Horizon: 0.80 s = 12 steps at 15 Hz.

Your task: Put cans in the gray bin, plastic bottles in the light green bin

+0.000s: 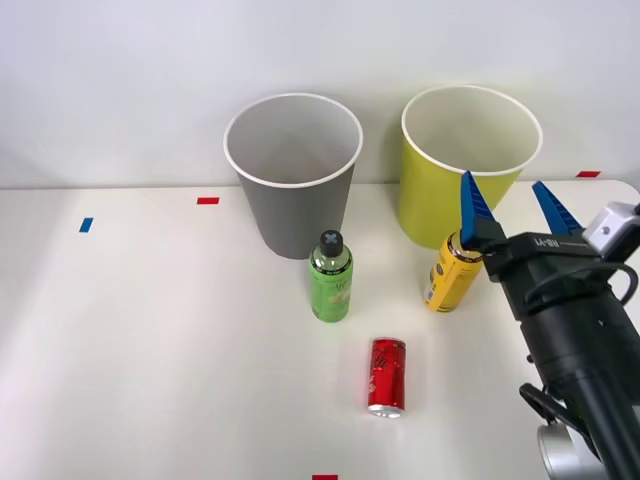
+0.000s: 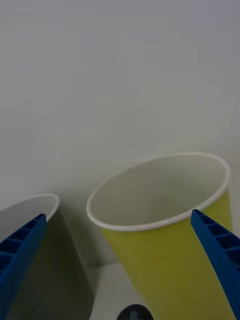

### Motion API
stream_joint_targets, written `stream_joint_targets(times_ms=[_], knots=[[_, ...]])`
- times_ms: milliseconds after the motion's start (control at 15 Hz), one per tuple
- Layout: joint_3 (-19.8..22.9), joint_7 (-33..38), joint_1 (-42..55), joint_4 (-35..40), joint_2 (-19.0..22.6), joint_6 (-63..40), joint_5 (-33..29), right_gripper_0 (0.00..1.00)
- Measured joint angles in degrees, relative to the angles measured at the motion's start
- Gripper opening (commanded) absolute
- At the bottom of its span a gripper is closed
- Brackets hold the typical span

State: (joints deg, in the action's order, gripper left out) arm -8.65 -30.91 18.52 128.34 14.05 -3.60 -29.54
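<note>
**Open gripper above the yellow-orange bottle, in front of the light green bin**

The right gripper (image 1: 512,208) is spread wide, its two blue ribbed fingers (image 1: 473,210) pointing up and away from the robot with nothing between them. In the front view the left finger overlaps the top of the yellow-orange bottle (image 1: 450,278), hiding its cap; whether it touches the bottle cannot be told. In the right wrist view the gripper (image 2: 120,260) shows a finger at each lower corner, and a dark rounded shape, probably a bottle cap, sits at the edge between them.

The yellow-orange bottle stands upright on the white worktop (image 1: 150,350), just in front of the light green bin (image 1: 440,200). That bin stands upright at the far side of the worktop, its white rim and pale inside open to view; in the right wrist view the light green bin (image 2: 170,260) rises close beyond the fingers.

To the left of it, apart from it, stands the gray bin (image 1: 295,205), also upright, and its rim shows in the right wrist view as the gray bin (image 2: 35,202) beside the green one.

The green-labelled bottle (image 1: 331,280) stands upright with its black cap on, just in front of the gray bin. Nearer the robot, the red can (image 1: 387,375) lies on its side on the worktop, well apart from both bins.

Small red and blue tape marks (image 1: 208,200) dot the worktop.
</note>
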Motion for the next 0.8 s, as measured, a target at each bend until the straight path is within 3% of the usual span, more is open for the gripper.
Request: stream_joint_targets(times_ms=[533,800], knots=[[6.2,-2.0,15.4,0.2,-5.6,11.9,-1.9,1.00],[6.0,-17.1,21.6,0.4,-7.9,14.9,3.0,1.00]])
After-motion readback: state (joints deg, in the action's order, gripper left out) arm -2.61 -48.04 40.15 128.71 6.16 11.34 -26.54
